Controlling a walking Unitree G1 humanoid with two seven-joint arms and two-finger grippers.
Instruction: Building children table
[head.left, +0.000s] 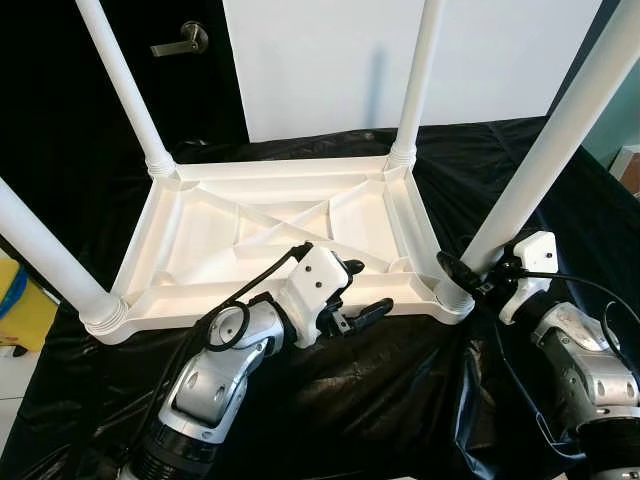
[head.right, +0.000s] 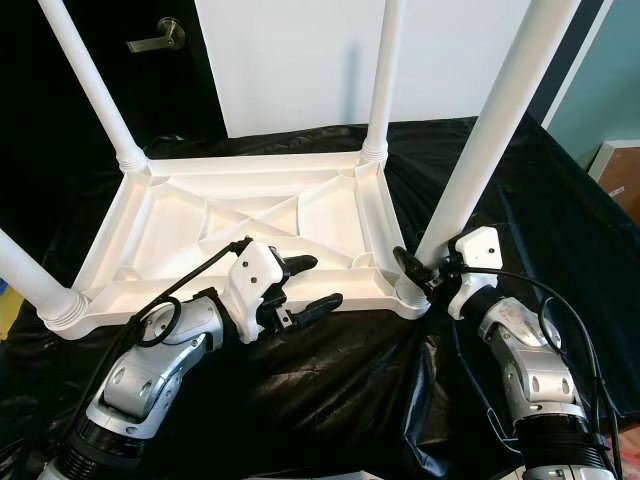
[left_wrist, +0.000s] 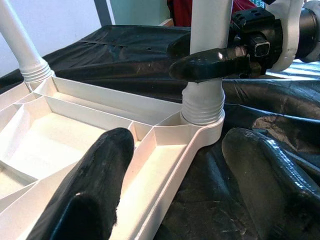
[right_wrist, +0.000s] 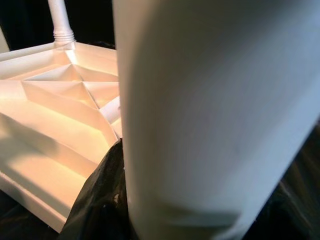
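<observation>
My left gripper (head.right: 305, 283) stood wide open, empty, over the table top's (head.left: 200, 235) near edge. My right gripper (head.left: 462, 272) clasped the near-right leg (head.left: 545, 140) at its base; the left wrist view showed one finger (left_wrist: 210, 64) across that leg.

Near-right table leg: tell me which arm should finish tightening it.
Right. The right gripper is already at the base of that leg. The left gripper sits open over the tabletop's near edge, beside it.

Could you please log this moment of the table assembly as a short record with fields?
surface: black sheet
table top: white table top upside down, ribbed underside up
legs: four white legs, all standing in corner sockets
right hand: right hand closed around near-right leg low, by its threaded base
left hand: left hand open, straddling the table top's near edge
</observation>
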